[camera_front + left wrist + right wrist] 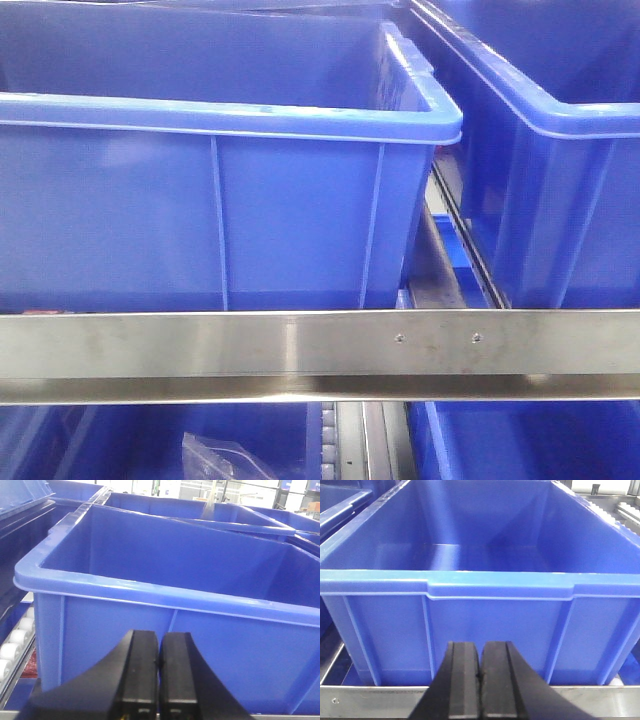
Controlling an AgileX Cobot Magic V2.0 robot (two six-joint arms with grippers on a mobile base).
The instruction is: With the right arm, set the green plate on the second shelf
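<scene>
The green plate is out of view in every frame. My left gripper (159, 642) is shut with nothing between its black fingers, held in front of the near wall of a blue bin (150, 625). My right gripper (480, 650) is also shut and empty, facing the front wall of another blue bin (480, 615) whose inside looks bare. Neither gripper shows in the front-facing view.
Two blue bins (200, 200) (560, 150) stand side by side on a shelf behind a steel rail (320, 350). A clear plastic bag (225, 458) lies in a lower bin. White rollers (12, 645) run along the left. More blue bins (190, 510) stand behind.
</scene>
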